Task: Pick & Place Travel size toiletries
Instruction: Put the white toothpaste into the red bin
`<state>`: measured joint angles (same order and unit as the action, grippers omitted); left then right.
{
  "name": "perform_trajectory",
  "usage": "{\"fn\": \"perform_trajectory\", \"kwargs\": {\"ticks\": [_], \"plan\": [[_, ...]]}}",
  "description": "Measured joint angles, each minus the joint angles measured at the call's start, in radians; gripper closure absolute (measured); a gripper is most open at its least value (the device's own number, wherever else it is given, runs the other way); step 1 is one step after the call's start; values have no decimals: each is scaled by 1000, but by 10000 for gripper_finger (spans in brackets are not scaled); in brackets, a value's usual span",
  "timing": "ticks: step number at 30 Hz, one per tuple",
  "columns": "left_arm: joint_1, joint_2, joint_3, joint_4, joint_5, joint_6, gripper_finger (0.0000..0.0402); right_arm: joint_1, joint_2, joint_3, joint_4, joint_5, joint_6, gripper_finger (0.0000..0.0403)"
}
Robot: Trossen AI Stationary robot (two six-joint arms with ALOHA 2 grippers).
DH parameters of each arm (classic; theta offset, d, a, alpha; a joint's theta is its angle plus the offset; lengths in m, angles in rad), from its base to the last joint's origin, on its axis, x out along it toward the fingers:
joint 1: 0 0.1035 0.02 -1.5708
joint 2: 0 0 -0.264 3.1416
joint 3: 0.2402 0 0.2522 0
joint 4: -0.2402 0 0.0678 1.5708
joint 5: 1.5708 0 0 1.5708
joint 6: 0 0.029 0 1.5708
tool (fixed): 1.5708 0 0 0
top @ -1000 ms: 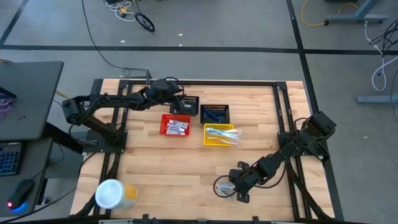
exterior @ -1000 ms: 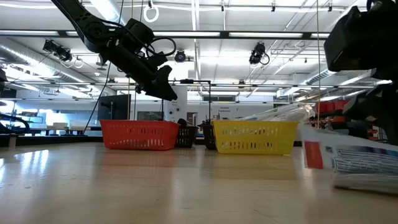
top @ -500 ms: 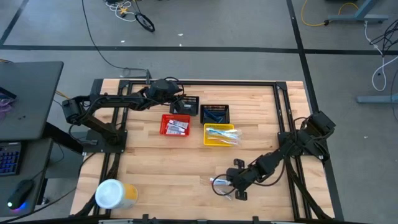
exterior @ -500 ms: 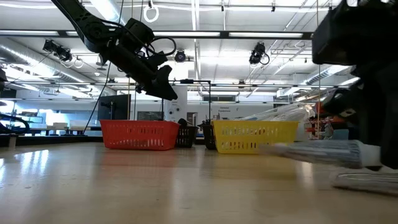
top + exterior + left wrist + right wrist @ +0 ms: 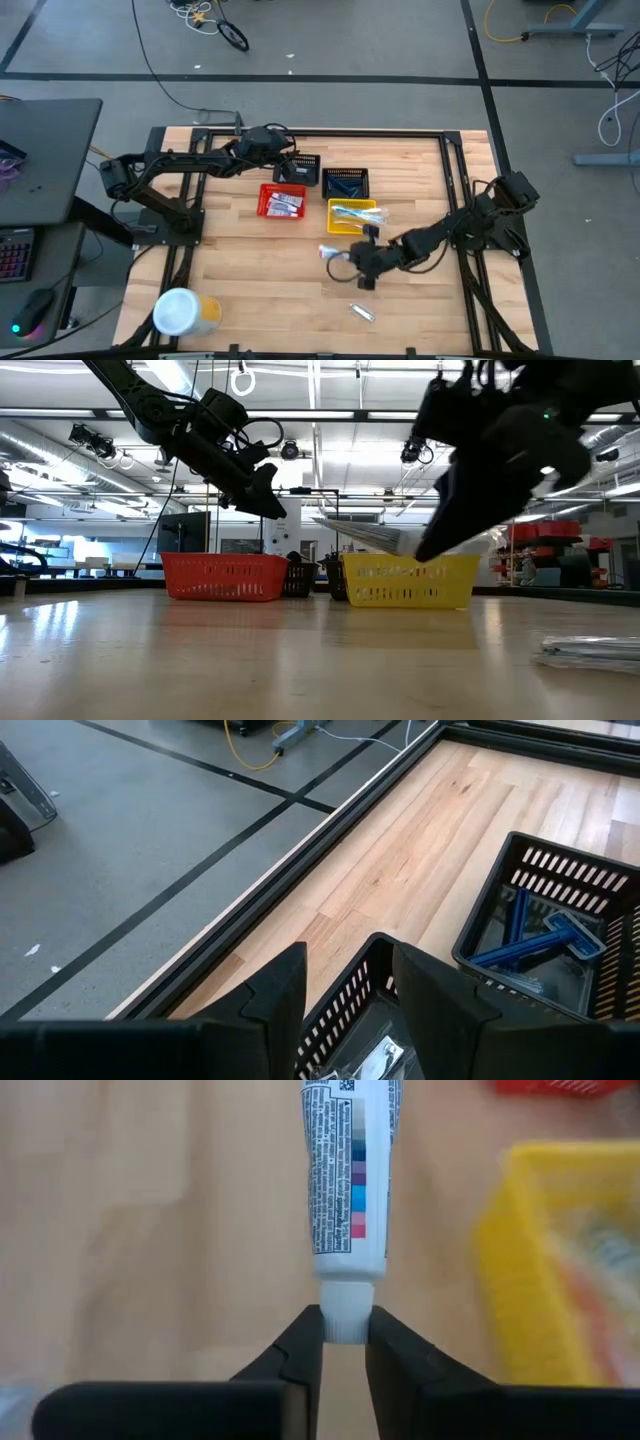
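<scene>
While its 2 fingers (image 5: 300,1350) pinch the white cap of a small toothpaste tube (image 5: 347,1170), the right claw (image 5: 352,258) hangs above the table (image 5: 260,270), just in front of the yellow basket (image 5: 354,216). The tube sticks out from the claw toward the red basket's side, its white body showing in the high view (image 5: 330,252) and as a pale wedge in the low view (image 5: 362,533), lifted clear of the wood. In the right wrist view its printed side and a column of coloured squares face the camera.

Behind the claw, the yellow basket holds slim toothbrushes (image 5: 352,212) in clear wrappers. Beside it sits the red basket (image 5: 283,201) with more small white tubes (image 5: 285,204). Behind those 2 stand 2 black baskets: 1 (image 5: 346,183) holds dark blue razors (image 5: 545,938), the other (image 5: 300,168) lies partly under the left arm. Nearer the front edge, 1 small wrapped item (image 5: 362,313) lies flat on the table, well apart from the baskets.

The left claw (image 5: 282,163) hovers over the back black basket, its fingers set slightly apart and gripping nothing. A large white-and-yellow canister (image 5: 180,313) stands at the front left corner.
</scene>
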<state>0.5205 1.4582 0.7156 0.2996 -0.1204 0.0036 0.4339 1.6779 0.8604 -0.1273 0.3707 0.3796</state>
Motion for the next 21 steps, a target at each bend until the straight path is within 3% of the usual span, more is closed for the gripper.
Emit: {"fn": "perform_trajectory", "kwargs": {"ticks": [9,13,17,21], "plan": [[0,0,0,0,19,3,242,-69,-3,0,110,27,-233,338],[0,0,0,3,203,-84,242,-88,-32,0,92,110,-283,337],[-2,-1,0,8,434,-220,242,-86,-81,1,41,302,-337,337],[-16,-1,0,19,542,-293,242,-98,-95,1,-20,453,-344,337]]}}
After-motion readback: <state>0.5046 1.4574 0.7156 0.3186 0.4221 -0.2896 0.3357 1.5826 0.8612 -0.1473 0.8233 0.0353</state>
